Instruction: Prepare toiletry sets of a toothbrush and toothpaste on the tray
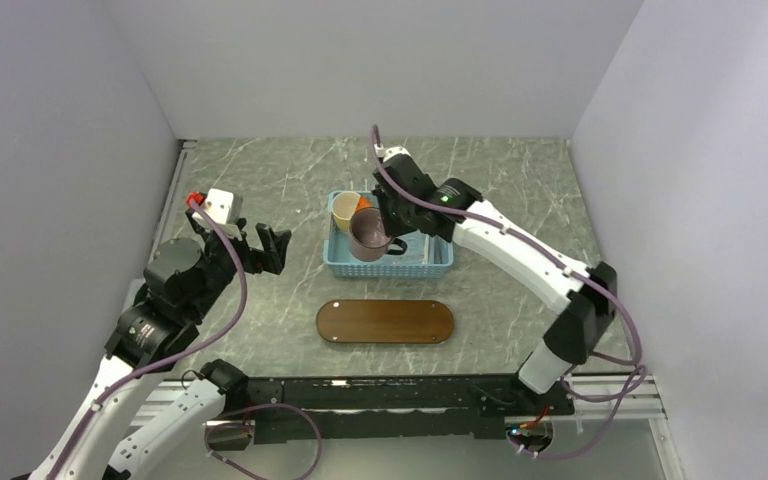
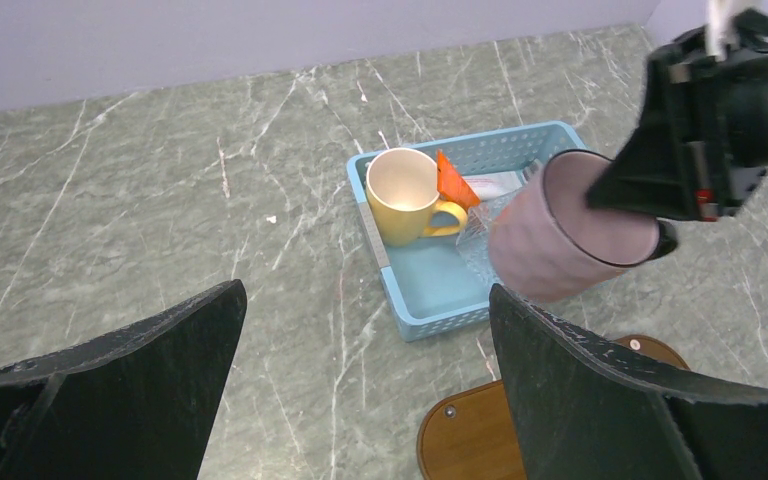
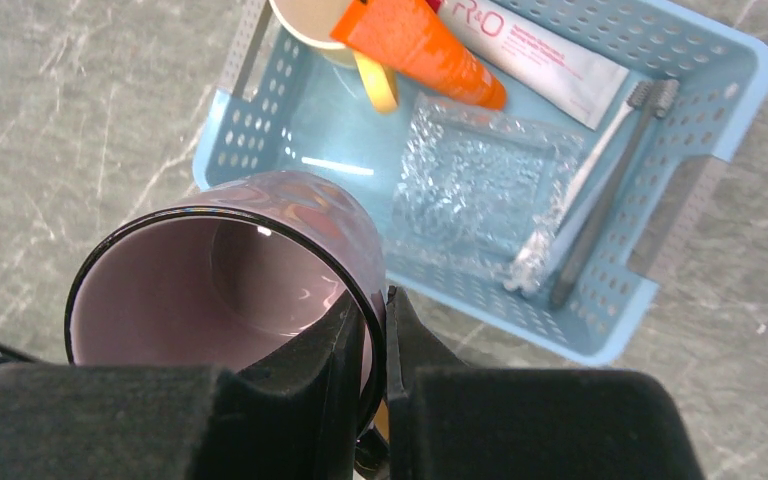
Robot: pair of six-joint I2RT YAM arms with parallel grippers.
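Reaches right arm forward over basket (image 1: 430, 268), elbow bent; pinches rim of purple mug (image 3: 220, 290) between narrowed fingers of right gripper (image 3: 385, 310), mug tilted above basket's left part. Holds left arm folded at table's left, left gripper (image 2: 365, 295) spread wide, well left of basket. Finds orange tube (image 3: 420, 45), white tube (image 3: 535, 55) and brushes (image 3: 605, 190) lying in basket beside yellow mug (image 2: 400, 190). Locates tray (image 1: 385, 322) on table, near basket's front, apart from it.

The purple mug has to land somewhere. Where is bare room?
Bare marble lies between the left gripper and the basket, and right of the basket; the tray is bare too. The basket is crowded: yellow mug, tubes, brushes.
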